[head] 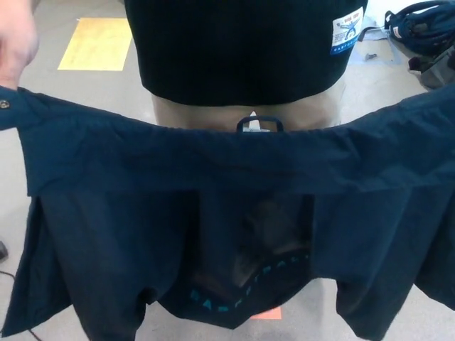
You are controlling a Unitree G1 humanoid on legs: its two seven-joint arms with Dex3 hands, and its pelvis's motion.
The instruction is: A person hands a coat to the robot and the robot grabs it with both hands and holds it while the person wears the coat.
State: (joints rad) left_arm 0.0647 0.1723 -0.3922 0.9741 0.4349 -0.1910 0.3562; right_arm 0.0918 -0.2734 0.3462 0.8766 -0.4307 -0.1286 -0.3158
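The coat (234, 206) hangs spread wide across the view, collar uppermost, directly in front of the person (242, 50). A person's hand (15, 42) pinches its left edge. Neither robot hand shows; finger state cannot be told. Grasp both collar ends and keep the collar level.

The coat (234, 213) hangs spread across nearly the whole width, blocking any way through the near and middle ground. Just beyond its upper edge stands the person (242, 50), closing the far centre. A person's hand (18, 39) holds the coat's far-left corner. Open floor (50, 82) shows far left; bags (423, 32) crowd the far right.
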